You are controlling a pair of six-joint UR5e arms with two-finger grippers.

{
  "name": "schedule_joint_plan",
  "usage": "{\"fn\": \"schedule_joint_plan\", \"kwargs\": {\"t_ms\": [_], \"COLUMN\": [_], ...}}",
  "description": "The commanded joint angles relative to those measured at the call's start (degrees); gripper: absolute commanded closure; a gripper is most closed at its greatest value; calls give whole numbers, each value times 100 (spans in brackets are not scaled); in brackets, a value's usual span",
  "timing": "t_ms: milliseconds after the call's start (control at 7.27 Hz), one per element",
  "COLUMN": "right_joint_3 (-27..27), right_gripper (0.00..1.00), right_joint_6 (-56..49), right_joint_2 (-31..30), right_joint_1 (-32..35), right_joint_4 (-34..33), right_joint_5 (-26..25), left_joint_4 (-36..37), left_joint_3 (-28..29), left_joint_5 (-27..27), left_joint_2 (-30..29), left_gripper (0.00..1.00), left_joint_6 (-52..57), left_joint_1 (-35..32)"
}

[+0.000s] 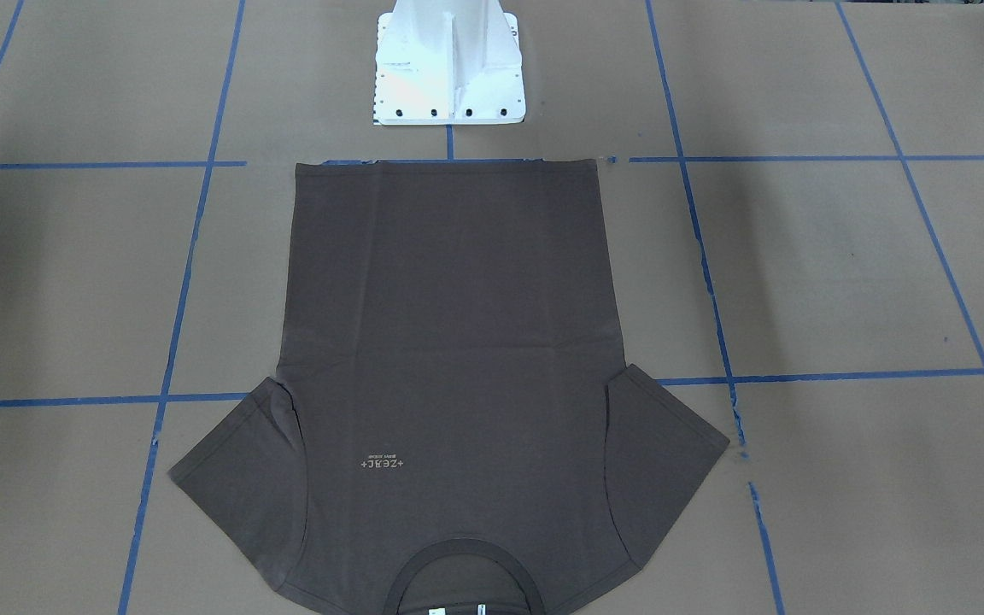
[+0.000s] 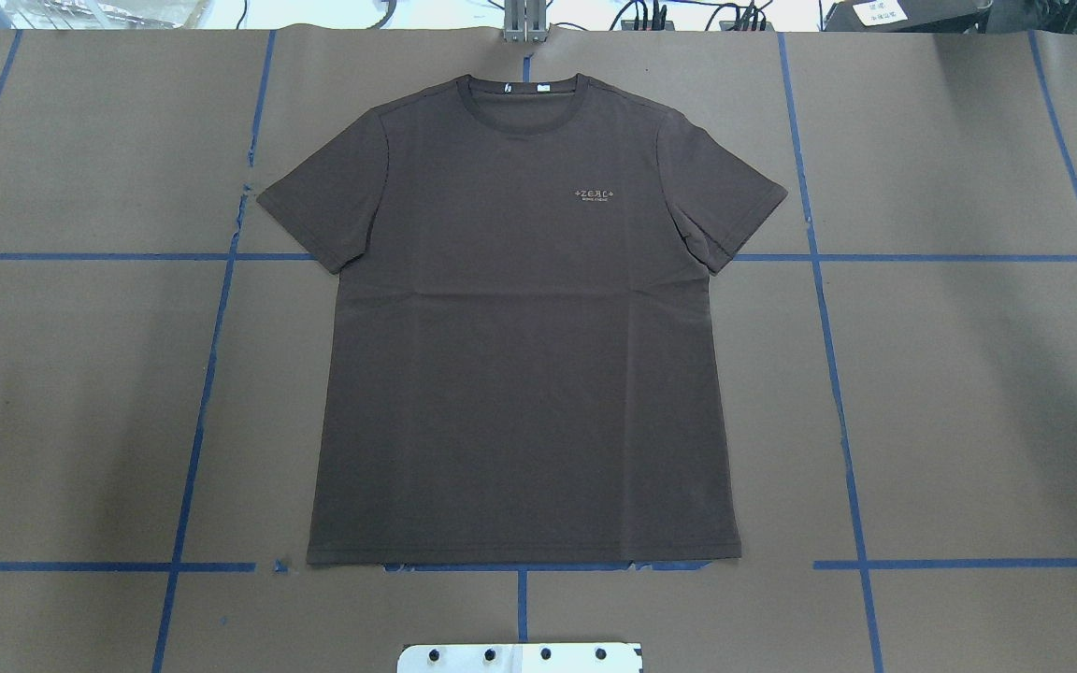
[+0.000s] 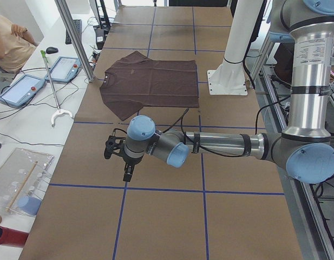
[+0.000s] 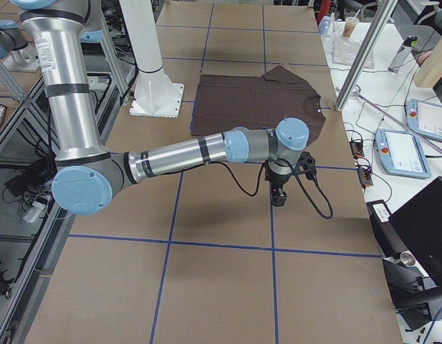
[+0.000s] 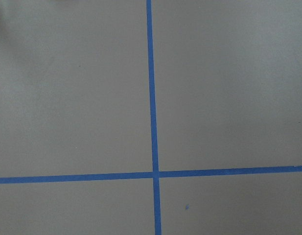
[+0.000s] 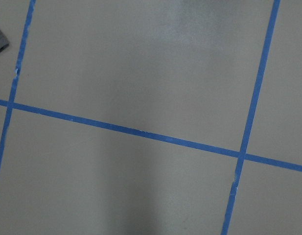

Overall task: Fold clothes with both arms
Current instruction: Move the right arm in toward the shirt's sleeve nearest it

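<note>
The clothes are one dark grey-brown T-shirt, spread flat and face up on the brown table. Its collar lies at the far edge and its hem near the robot's base. The front-facing view has the T-shirt with both sleeves spread out. My left gripper hangs over bare table well to the left of the T-shirt. My right gripper hangs over bare table to the right of the T-shirt. Only the side views show the grippers, so I cannot tell whether either is open or shut.
The white pedestal base stands just behind the hem. Blue tape lines grid the brown table. Beyond the far edge are teach pendants, a metal post, a clear tray and a seated person.
</note>
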Motion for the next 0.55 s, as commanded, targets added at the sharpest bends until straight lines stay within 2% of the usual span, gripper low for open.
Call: {"fn": "schedule_joint_plan", "kwargs": {"t_ms": [0, 275, 413], "right_joint_3": [2, -59, -242], "right_gripper": [0, 0, 0], "right_joint_6": [4, -5, 4], "right_joint_2": [-8, 27, 18], "right_joint_1": [-26, -218, -281], "right_joint_4": [1, 36, 549], "right_joint_5": [-3, -37, 6], "left_joint_4": [-2, 41, 50], "left_joint_3": [-146, -148, -182], "left_joint_5": [-55, -64, -72], "left_joint_2": [30, 39, 83], "left_gripper": [0, 0, 0], "left_joint_6": [28, -15, -24], "left_joint_1": [-2, -11, -2]}}
